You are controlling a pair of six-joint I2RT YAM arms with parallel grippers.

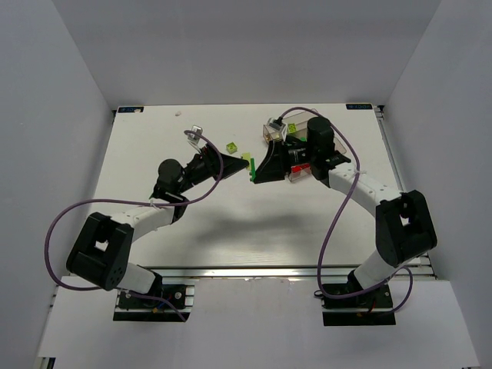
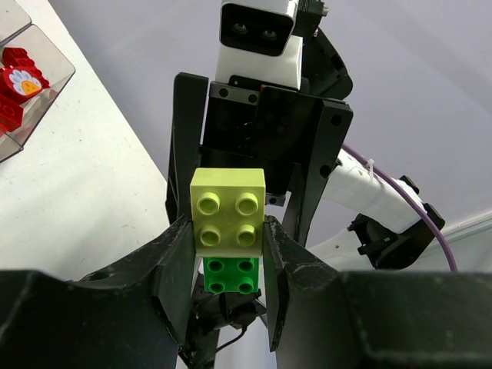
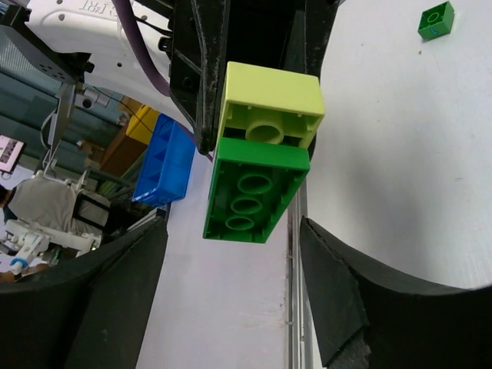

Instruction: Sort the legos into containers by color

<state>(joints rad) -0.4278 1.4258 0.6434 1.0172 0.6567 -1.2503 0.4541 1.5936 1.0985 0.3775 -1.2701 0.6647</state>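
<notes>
Left gripper (image 2: 227, 238) clamped on two stacked legos (image 2: 227, 207), pale yellow-green over dark green, frame centre | right gripper (image 3: 231, 231) jaws apart, flanking that stack | containers (image 1: 273, 131) upper right of centre, partly hidden | white table (image 1: 231, 223) | plain grey walls (image 1: 231, 46)

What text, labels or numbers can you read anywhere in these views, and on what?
Nothing reads clearly.
Left blue sticker: too small to read.
Right blue sticker: too small to read.
Lettering on white arm casing: cut off and blurred.
Red brick: a flower picture, no words.
</notes>
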